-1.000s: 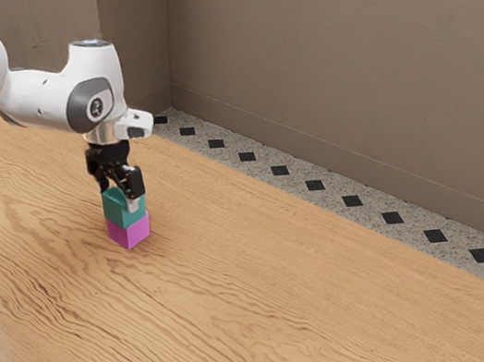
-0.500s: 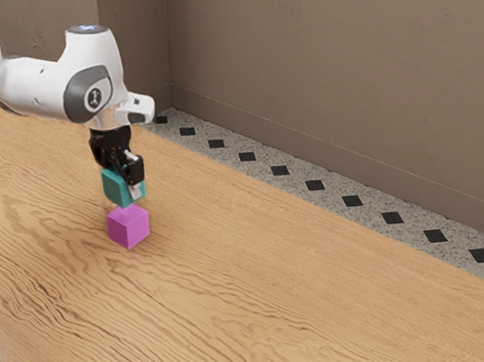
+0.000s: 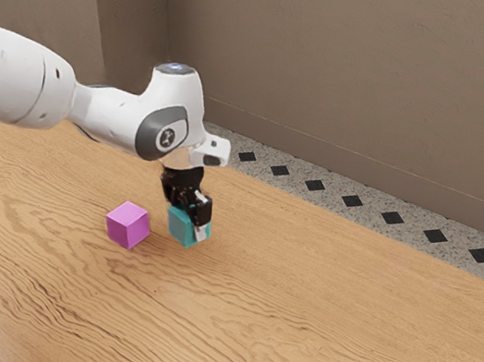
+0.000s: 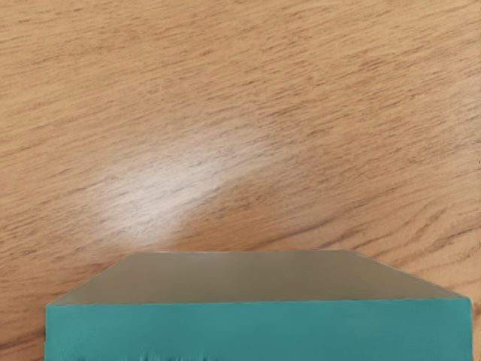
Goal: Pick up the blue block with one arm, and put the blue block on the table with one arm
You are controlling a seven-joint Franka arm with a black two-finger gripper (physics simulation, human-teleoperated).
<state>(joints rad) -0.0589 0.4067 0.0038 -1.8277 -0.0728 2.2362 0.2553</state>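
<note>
My gripper (image 3: 187, 215) is shut on the teal-blue block (image 3: 181, 228), one finger showing against its side. The block hangs slightly tilted, toward the exterior view's right from the magenta block and apart from it; whether its underside touches the wood cannot be told. In the wrist view the blue block (image 4: 259, 331) shows large at the lower edge, just under my hand. The wooden table (image 3: 292, 321) lies beneath.
A magenta block (image 3: 126, 225) rests on the table, close to the held block on the exterior view's left. Beyond the table's far edge are a tiled floor strip (image 3: 330, 211) and a brown wall (image 3: 354, 79).
The blue block, held in my gripper, has been lifted off the magenta block, then carried toward the exterior view's right and lowered beside it. The magenta block has stayed put.
</note>
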